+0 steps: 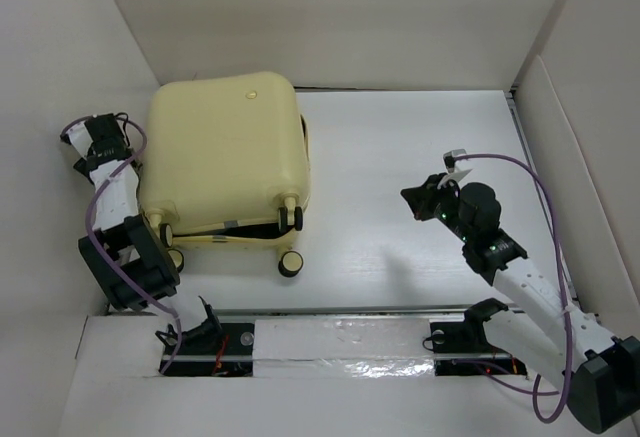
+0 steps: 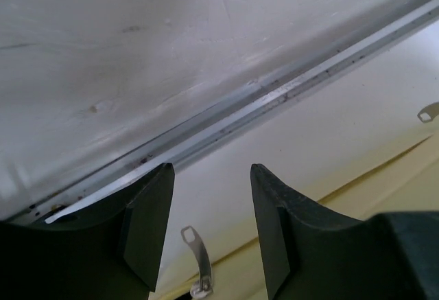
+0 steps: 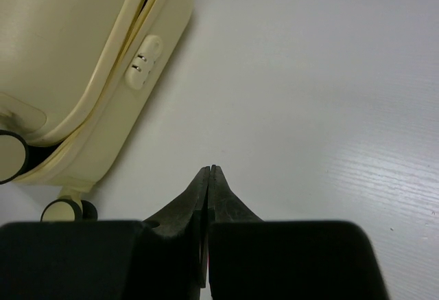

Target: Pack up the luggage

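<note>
The pale yellow luggage lies flat at the left of the table, lid down but a dark gap shows along its near edge by the wheels. My left gripper is open at the suitcase's left side; in the left wrist view a metal zipper pull hangs on the shell between its fingers, untouched. My right gripper is shut and empty over bare table right of the suitcase; its wrist view shows the suitcase's corner with a combination lock.
White walls enclose the table on the left, back and right. A metal rail runs along the wall base beside the suitcase. A second zipper pull lies further along the shell. The arm bases sit at the near edge.
</note>
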Controlling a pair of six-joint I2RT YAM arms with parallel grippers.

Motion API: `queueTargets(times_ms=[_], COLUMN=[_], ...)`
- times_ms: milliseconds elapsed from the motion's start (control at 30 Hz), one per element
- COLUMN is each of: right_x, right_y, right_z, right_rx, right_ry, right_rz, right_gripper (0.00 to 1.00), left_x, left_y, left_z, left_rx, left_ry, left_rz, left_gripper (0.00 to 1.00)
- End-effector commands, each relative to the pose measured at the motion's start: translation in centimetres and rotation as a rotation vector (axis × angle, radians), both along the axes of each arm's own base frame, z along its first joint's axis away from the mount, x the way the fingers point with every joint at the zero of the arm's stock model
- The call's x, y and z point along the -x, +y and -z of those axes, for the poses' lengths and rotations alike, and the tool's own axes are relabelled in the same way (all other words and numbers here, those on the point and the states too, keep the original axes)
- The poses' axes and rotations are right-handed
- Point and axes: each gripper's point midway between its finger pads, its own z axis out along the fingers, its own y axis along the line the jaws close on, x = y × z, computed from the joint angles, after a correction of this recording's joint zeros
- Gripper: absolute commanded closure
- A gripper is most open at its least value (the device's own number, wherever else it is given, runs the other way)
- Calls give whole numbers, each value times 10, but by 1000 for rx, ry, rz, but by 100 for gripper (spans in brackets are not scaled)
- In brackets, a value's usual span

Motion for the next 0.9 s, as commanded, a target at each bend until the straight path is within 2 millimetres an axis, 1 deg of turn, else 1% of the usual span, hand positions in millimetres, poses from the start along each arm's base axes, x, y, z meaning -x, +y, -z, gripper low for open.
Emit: queueTargets(times_ms=[0,67,100,133,167,200,233,267,300,333,367,400,433,467,500,533,567,600,633,700,733,767,800,833,867], right_x=[-4,-3,-4,-5,-7,-10,-12,-14,-17,-22,-26,-31,-37,-44,-51,-62,-71,-83,-95,-111,-123,-134,-141,-155,-165], right_y=[2,4,2,1,-1,-5,-7,-8,-10,-16,-19,-21,-27,-28,-32,-36,-43,-43,-41,-42,-42,-38,-36,-31,-25], right_z=[-32,-31,-30,-30,-26,-24,-21,-18,-12,-8,-9,-3,-3,-13,-13,-3,-1,-14,1,5,-6,11,13,2,20], right_rx=[-18,-14,-10,-7,-2,3,5,14,30,44,48,61,68,62,66,83,92,76,91,91,78,101,108,93,112], right_ry=[-86,-80,-79,-80,-72,-67,-54,-46,-30,-15,-8,16,23,14,20,55,74,64,111,135,121,157,162,148,191], right_rz=[-1,0,10,19,31,62,76,88,100,147,171,195,243,266,297,333,362,375,378,390,397,394,393,375,356], right_gripper=[100,100,100,100,100,100,99,93,89,86,78,74,70,63,61,58,57,56,56,56,56,56,55,55,55], left_x=[-9,-14,-14,-19,-32,-25,-29,-47,-52,-57,-29,-20,-17,-14,-5,-1,0,11,13,19,21,23,24,25,25], left_y=[-38,-53,-68,-81,-101,-114,-131,-143,-147,-157,-175,-181,-184,-191,-198,-201,-207,-213,-216,-219,-223,-225,-229,-238,-244], left_z=[28,39,53,57,58,66,64,51,47,44,54,52,49,58,43,41,37,39,37,35,36,35,36,35,35], left_rx=[59,94,149,203,297,352,403,447,466,477,489,490,493,512,522,529,535,539,543,516,499,484,483,491,501], left_ry=[35,17,15,-22,-93,-112,-156,-246,-275,-291,-282,-294,-318,-319,-394,-419,-457,-481,-502,-517,-505,-506,-500,-498,-502], left_rz=[96,112,143,153,217,230,269,307,319,345,357,362,368,376,390,387,403,409,410,421,447,460,474,503,514], left_gripper=[54,54,54,54,54,54,54,54,54,54,54,54,54,54,54,54,54,54,55,55,55,55,55,55,55])
